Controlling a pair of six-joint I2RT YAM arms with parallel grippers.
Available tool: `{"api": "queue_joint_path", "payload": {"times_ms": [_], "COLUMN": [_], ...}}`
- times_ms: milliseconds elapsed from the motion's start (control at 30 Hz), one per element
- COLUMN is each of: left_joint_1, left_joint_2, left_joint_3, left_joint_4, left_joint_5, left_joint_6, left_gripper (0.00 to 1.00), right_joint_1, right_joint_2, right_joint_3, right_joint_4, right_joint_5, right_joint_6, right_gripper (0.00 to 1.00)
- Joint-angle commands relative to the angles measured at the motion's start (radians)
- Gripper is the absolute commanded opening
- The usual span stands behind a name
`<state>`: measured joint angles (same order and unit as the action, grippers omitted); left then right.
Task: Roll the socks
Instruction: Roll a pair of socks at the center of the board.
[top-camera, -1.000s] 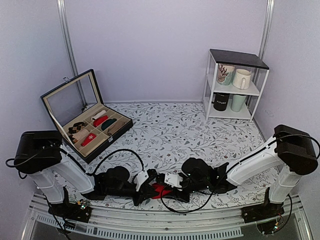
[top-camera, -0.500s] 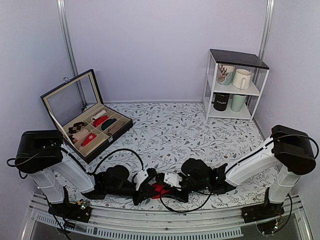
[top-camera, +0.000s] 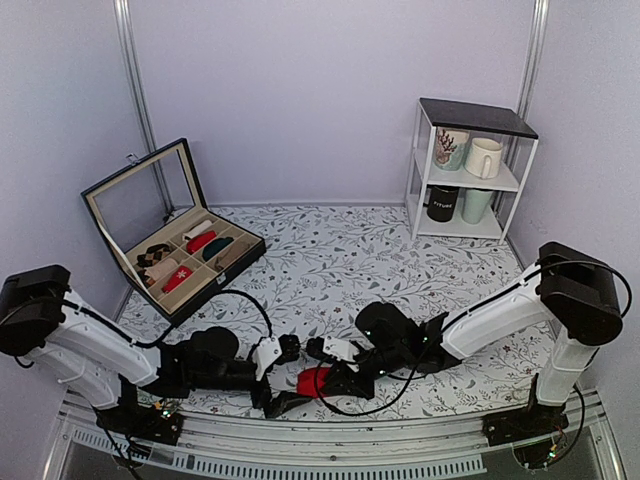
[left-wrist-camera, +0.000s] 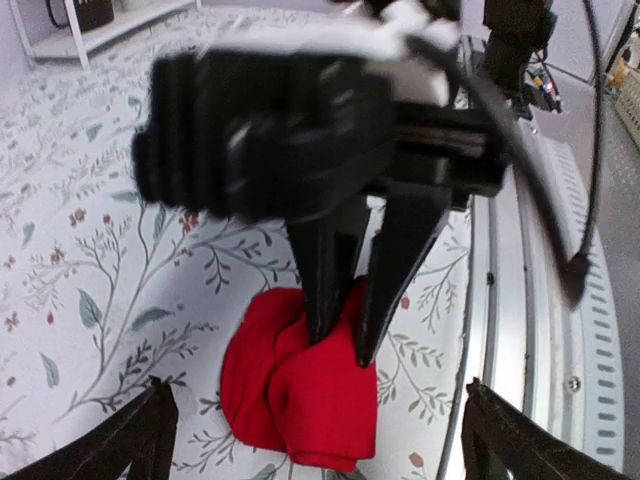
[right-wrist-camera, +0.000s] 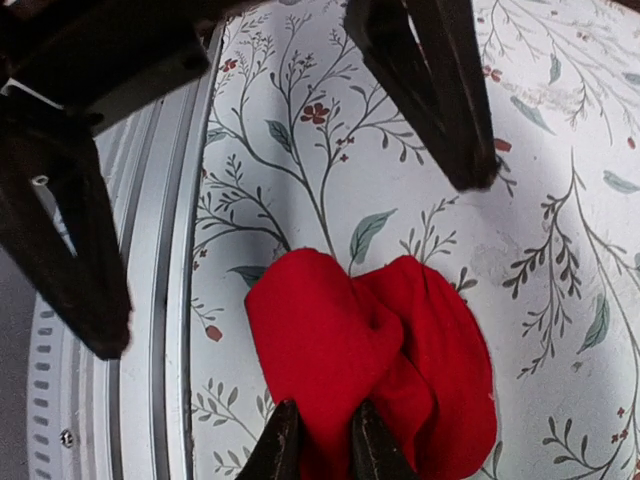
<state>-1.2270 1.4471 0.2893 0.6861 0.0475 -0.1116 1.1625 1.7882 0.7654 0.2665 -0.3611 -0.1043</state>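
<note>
While tight in the right gripper (right-wrist-camera: 318, 445), socks (right-wrist-camera: 370, 360) just ahead of the wide-apart left gripper (top-camera: 283, 376)

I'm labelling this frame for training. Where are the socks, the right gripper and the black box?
socks (left-wrist-camera: 290, 400), left wrist view, middle of the red bundle.
right gripper (left-wrist-camera: 343, 345), left wrist view, midway between its fingertips.
black box (top-camera: 225, 275), top external view, its front wall.
</note>
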Motion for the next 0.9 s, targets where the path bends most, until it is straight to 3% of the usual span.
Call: {"api": "queue_joint_path", "payload": {"times_ms": [0, 167, 367, 867], "left_joint_1": [-0.053, -0.083, -0.089, -0.150], "left_joint_2": [-0.084, -0.075, -0.016, 0.123], "left_joint_3": [-0.020, 0.001, 0.004, 0.102], "left_joint_4": [-0.051, -0.055, 0.006, -0.020], "left_joint_5": [-0.108, -0.130, -0.149, -0.198], "left_joint_6": [0.111, 0.169, 0.233, 0.296], "left_gripper": [0.99, 0.99, 0.99, 0.77], "right_joint_1": [-0.057, -0.090, -0.119, -0.144], "right_joint_2": [0.068, 0.145, 0.218, 0.292], "right_joint_3": [0.044, 0.154, 0.212, 0.298], "right_joint_4": [-0.391, -0.543, -0.611, -0.727], "right_joint_5": [-0.154, -0.224, -0.257, -0.267], "right_joint_6": [0.042, 0.052, 0.090, 0.163], "right_gripper": [0.18, 0.18, 0.18, 0.18]}}
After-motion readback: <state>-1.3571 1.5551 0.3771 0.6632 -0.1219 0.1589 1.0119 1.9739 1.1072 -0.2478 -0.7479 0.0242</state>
